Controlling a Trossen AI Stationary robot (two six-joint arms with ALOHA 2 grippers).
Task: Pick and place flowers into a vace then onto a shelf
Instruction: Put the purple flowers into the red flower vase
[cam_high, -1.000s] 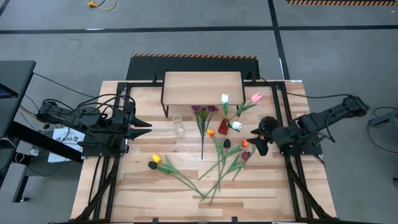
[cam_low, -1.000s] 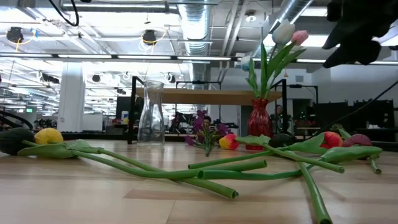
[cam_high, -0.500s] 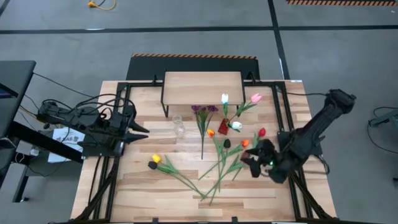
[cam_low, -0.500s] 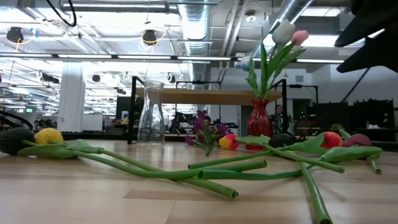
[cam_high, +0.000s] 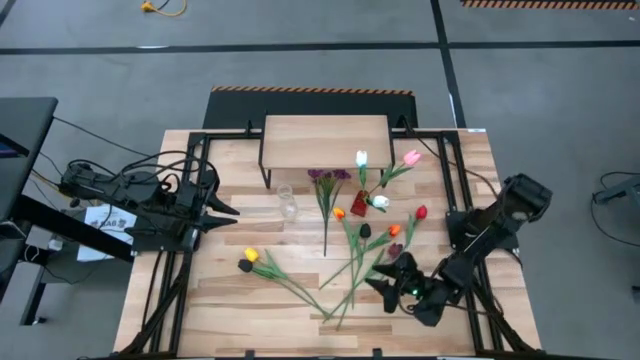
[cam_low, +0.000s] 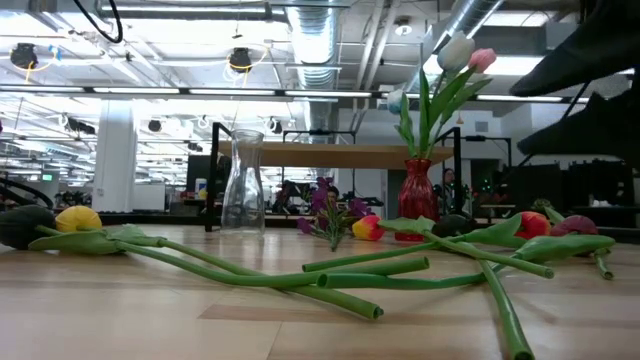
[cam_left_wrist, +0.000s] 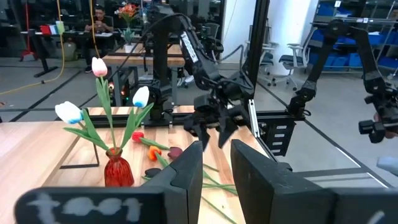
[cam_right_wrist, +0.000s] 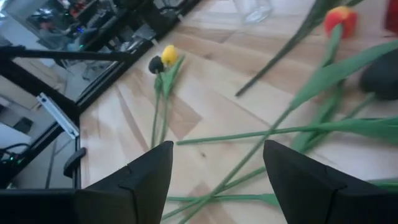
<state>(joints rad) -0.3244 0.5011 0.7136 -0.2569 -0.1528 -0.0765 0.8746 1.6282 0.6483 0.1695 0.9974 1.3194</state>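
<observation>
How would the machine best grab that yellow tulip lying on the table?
Probably by the stem, from straight above. The yellow tulip lies flat, its thin stem running close beside the black tulip's, so an open pincer would have to straddle it crosswise with care. The head looks too round and soft to pinch safely.

The table top of pale, matt slatted wood planks (cam_high: 220, 290) shows clear grain; the small light wood plank shelf (cam_high: 325, 141) looks smooth on thin black metal legs. The clear glass carafe (cam_low: 243, 182) and red glass vase (cam_low: 417, 188) shine glossy; the green-stemmed tulips (cam_low: 300, 277) seem smooth plastic
</observation>
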